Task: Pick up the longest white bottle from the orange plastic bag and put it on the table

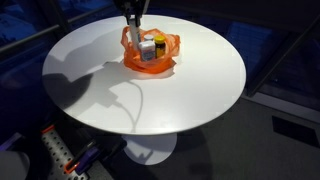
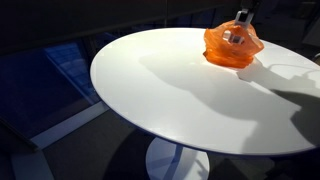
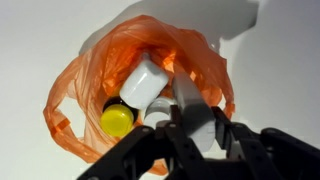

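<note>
The orange plastic bag [image 3: 75, 95] lies open on the round white table [image 3: 40, 30]. The longest white bottle [image 3: 186, 92] leans inside the bag, and its near end sits between my gripper's [image 3: 200, 116] two dark fingers, which are closed against its sides. Beside it in the bag are a shorter stubby white bottle [image 3: 145, 82] and a yellow cap [image 3: 117, 120]. In both exterior views my gripper [image 1: 136, 33] [image 2: 241, 19] reaches down into the bag [image 1: 150, 62] [image 2: 232, 47] at the far side of the table [image 1: 120, 95] [image 2: 170, 90].
A yellow-labelled bottle [image 1: 158, 48] stands in the bag next to a white one [image 1: 147, 47]. The bag's handles stand up beside my fingers. The table edge drops to a dark floor, with coloured equipment [image 1: 62, 155] below the near rim.
</note>
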You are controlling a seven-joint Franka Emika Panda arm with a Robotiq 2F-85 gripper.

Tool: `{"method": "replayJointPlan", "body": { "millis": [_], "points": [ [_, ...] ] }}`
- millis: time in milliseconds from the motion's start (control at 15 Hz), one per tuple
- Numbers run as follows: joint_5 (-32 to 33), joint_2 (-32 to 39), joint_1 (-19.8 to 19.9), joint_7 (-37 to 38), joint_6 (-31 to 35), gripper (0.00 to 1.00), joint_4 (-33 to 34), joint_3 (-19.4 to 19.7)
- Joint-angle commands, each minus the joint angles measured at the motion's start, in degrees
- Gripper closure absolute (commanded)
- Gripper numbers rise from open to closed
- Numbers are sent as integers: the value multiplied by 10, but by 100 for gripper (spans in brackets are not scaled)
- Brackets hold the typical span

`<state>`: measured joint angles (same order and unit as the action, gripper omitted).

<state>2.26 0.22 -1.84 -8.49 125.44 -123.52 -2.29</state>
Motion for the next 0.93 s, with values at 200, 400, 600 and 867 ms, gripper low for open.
{"method": "replayJointPlan", "body": {
  "millis": [200, 400, 600, 867],
  "points": [
    [3, -68, -22, 27, -34, 89, 14, -19],
    [-6, -90, -38, 34, -33, 89, 17, -32],
    [-15, -99, -55, 33, -25, 89, 15, -45],
    [-37, -86, -76, 24, -20, 89, 16, -58]
  ]
}}
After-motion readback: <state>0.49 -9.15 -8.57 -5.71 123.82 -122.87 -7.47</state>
